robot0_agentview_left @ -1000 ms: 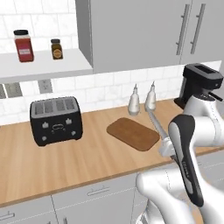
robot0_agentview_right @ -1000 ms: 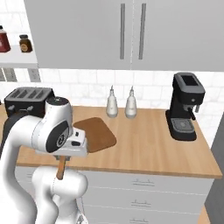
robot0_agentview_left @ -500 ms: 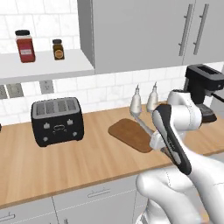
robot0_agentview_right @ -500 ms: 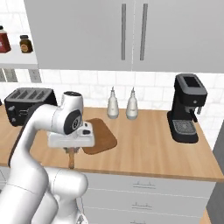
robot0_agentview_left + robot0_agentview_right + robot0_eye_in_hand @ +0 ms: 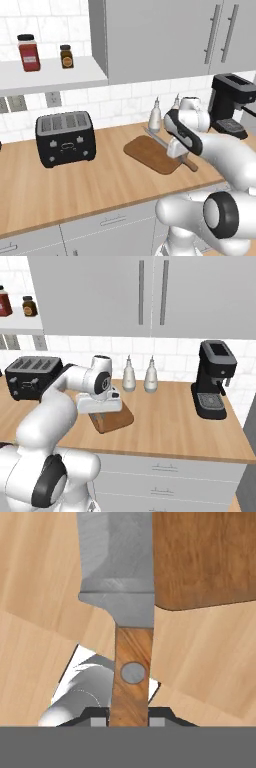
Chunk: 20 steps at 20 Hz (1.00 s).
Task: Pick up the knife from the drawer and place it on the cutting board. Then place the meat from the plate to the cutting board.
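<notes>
1. You had the counter (image 5: 75, 185) running wide under everything, with the toaster (image 5: 65, 138) toward nine o'clock in the left base view and the coffee machine (image 5: 214, 381) toward three o'clock in the right base view.
2. You had the cutting board (image 5: 150, 152) lying flat on the counter near the middle, with the two bottles (image 5: 140, 374) just behind it at twelve o'clock.
3. You held the gripper (image 5: 181, 157) over the board's near edge, its fingers (image 5: 99, 716) pinched narrow on the wooden handle of the knife (image 5: 122, 612).
4. In the hand view the grey blade pointed to twelve o'clock and ran along the board's edge, partly over the board and partly over bare counter.
5. I judged the risk to be a release from there: with the blade straddling the edge, the knife could tip or slide off onto the counter.
6. I also judged that the thin grip near the handle's middle might let the knife swing on a quick move.
</notes>
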Tool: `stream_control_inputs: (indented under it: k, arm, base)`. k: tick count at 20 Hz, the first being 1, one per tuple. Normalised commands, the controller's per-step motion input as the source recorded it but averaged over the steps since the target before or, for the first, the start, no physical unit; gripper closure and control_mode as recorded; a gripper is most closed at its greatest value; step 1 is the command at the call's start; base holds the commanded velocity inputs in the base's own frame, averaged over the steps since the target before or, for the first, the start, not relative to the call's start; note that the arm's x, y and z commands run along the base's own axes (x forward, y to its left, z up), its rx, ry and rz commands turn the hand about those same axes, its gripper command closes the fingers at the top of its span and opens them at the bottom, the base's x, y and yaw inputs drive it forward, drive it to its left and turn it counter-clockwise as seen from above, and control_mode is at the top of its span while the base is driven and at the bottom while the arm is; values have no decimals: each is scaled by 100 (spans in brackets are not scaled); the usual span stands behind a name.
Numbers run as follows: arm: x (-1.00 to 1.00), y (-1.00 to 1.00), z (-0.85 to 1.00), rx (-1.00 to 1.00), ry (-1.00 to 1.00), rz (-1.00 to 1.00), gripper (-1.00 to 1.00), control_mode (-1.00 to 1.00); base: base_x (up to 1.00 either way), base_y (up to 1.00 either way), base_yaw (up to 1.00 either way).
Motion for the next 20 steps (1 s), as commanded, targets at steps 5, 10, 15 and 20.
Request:
stream_control_inputs:
  k: [5,10,15,20]
  arm:
    - [90,-15,-38,0,0,1,100,-100]
    - [72,-3,-48,-3,0,0,100,-100]
    - [35,0,-71,-14,-4,0,100,-100]
    - [28,0,-44,-12,-10,0,100,-100]
  base:
    - [0,0,0]
    - [0,0,0]
    - [0,0,0]
    - [0,0,0]
